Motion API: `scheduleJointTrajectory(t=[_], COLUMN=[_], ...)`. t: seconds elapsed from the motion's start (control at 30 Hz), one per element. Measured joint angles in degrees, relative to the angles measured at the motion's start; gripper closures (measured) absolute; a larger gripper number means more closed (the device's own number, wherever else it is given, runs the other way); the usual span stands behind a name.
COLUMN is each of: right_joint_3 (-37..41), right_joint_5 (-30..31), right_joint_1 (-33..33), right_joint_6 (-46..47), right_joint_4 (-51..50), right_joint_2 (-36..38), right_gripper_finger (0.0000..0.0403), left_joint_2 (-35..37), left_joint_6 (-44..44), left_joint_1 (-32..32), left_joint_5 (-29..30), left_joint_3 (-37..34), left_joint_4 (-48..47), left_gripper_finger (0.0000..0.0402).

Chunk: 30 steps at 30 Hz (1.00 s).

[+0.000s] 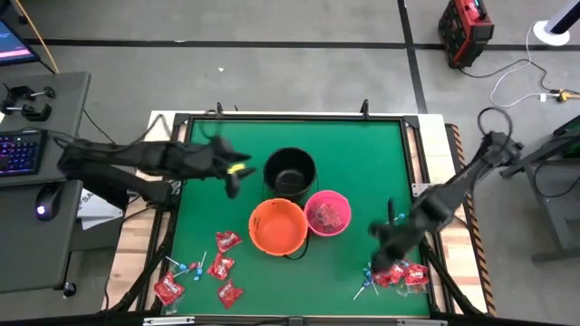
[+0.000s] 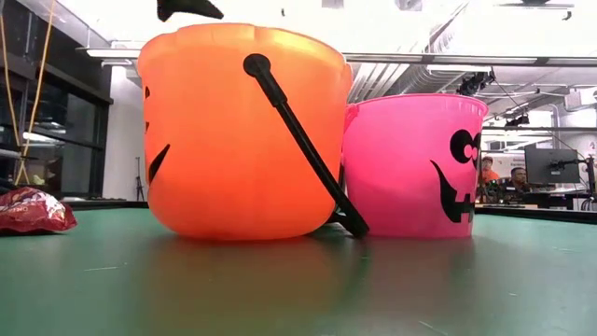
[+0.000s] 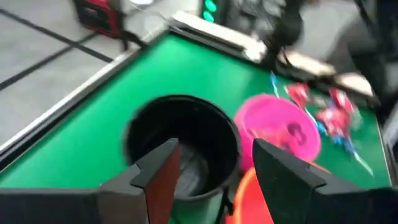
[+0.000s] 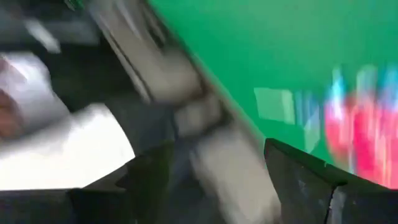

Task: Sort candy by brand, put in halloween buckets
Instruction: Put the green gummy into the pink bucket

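While the left gripper (image 1: 237, 172) hangs over the green table (image 1: 362, 154) at roughly 9 o'clock of the round black plastic pail (image 1: 290, 172), its fingers (image 3: 158, 180) stand apart with nothing between them, the pail's mouth showing beyond them in the left wrist view. Round orange plastic pail (image 1: 277, 226) sits at 7 o'clock of the black one, touching it; smaller round pink plastic pail (image 1: 327, 214) sits at 3 o'clock of the orange, touching it, with something red inside. Flat red shiny candy packets (image 1: 220, 268) and blue-headed lollipops on white sticks (image 1: 186, 268) lie scattered at 8 o'clock of the orange pail. A second red-and-blue candy heap (image 1: 399, 274) lies at 4 o'clock of the pink pail. Right gripper (image 1: 379, 237) hovers just beside that heap, fingers spread, empty.
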State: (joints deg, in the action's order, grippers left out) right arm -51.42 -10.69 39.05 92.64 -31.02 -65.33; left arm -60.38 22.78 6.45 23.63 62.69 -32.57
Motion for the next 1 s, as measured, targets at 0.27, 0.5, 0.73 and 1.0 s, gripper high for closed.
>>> scheduleJointTrajectory(t=[0.27,0.5,0.73,1.0], right_joint_3=[0.03,0.07,0.07,0.07], right_joint_5=[-16.86,-16.89,-17.25,-19.35], right_joint_1=[11.49,13.13,13.09,13.09], right_joint_6=[26.83,33.33,33.03,27.86], right_joint_4=[-2.51,-7.56,-7.57,-7.73], right_joint_2=[-15.57,-23.20,-29.19,-32.69], right_gripper_finger=[0.0153,0.0153,0.0175,0.0280], left_joint_2=[10.34,10.42,9.87,9.90], left_joint_6=[5.90,5.88,5.03,5.03], left_joint_1=[1.54,1.51,1.53,1.51], left_joint_5=[6.09,6.04,5.91,5.91], left_joint_3=[-8.49,-10.38,-10.38,-10.38], left_joint_4=[0.97,3.03,3.52,3.51], left_gripper_finger=[0.0206,0.0206,0.0206,0.0206])
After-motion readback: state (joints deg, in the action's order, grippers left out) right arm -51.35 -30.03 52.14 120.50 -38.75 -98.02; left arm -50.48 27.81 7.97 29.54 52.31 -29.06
